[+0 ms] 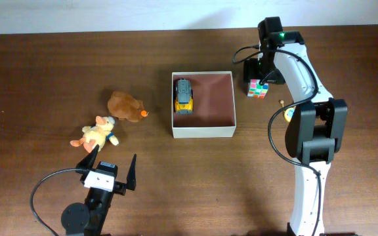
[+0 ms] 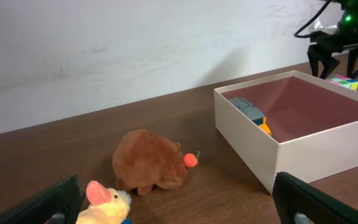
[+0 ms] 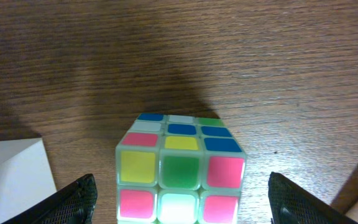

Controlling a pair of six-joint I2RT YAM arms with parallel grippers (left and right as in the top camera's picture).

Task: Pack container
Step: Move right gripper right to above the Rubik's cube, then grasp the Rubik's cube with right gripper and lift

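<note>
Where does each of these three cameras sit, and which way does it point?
Overhead: above the table, looking straight down on the container and both arms.
Left wrist: low on the left arm, facing the brown plush and container; open jaws at bottom corners.
Right wrist: on the right arm, looking down at the puzzle cube between open jaws.
Shared: overhead and left wrist both show the container.
</note>
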